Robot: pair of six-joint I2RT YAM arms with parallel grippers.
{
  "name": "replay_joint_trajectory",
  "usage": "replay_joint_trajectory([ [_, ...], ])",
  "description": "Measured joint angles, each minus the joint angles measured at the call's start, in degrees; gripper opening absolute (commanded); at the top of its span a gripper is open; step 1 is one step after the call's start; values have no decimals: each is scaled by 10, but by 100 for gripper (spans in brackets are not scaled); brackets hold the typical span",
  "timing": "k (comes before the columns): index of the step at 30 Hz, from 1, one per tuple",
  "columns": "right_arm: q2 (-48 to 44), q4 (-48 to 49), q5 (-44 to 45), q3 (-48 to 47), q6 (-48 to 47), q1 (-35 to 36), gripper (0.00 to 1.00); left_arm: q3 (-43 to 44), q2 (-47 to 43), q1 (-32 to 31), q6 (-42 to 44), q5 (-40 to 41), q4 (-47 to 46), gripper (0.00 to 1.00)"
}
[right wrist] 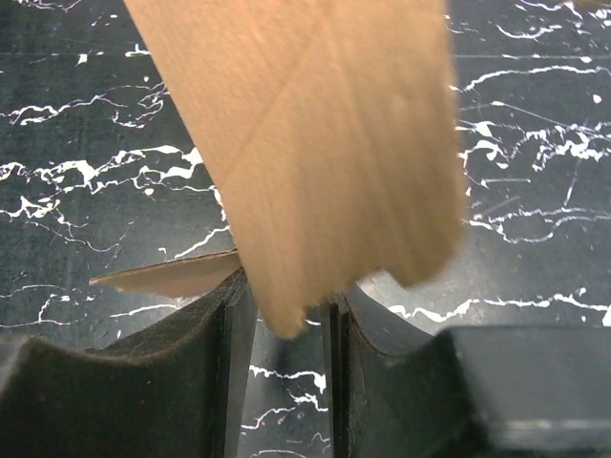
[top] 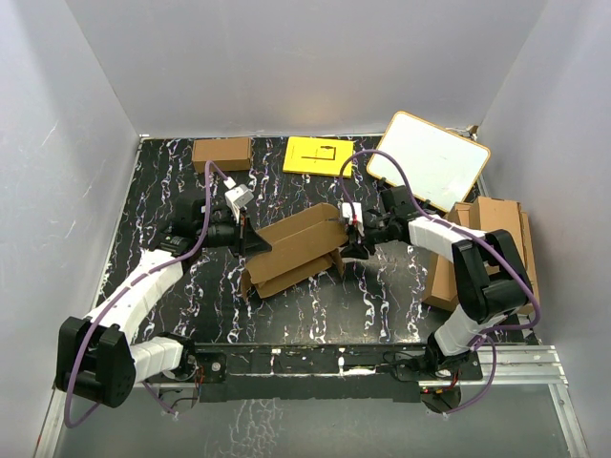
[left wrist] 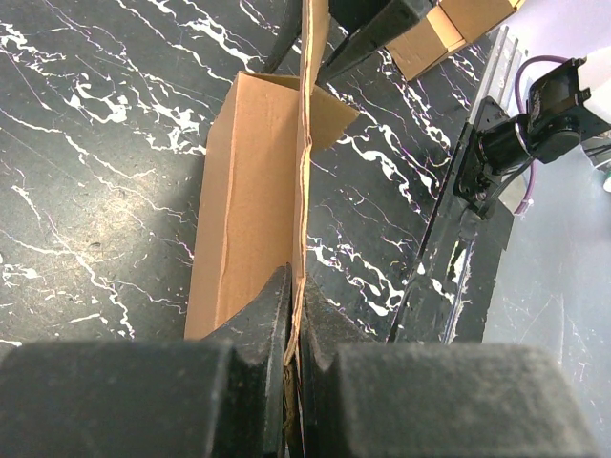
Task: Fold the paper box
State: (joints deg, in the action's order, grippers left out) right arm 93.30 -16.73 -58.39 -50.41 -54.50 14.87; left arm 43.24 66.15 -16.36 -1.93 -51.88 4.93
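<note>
The left gripper (left wrist: 294,296) is pressed onto a thin wall edge of the paper box (top: 294,251). The right gripper (right wrist: 286,296) is part open around a flap at the opposite end. The box lies open at the centre of the table (top: 191,315). Behind it are a smaller carton (top: 221,153), a yellow sheet (top: 317,155) and a white board (top: 430,160). Cardboard sheets (top: 498,234) lie to the right.

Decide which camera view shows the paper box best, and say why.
Top view: the whole box shows, between the left hand and right hand. Left wrist shows one wall edge-on; right wrist only a blurred flap.
</note>
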Motion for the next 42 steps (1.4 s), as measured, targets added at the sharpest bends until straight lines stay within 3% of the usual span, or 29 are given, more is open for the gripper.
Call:
replay_joint_trajectory([
  [16, -12, 23, -14, 33, 9, 15, 44, -11, -7, 0, 0, 3, -6, 0],
  [42, -46, 249, 30, 111, 275, 59, 39, -21, -27, 0, 1, 18, -5, 0],
])
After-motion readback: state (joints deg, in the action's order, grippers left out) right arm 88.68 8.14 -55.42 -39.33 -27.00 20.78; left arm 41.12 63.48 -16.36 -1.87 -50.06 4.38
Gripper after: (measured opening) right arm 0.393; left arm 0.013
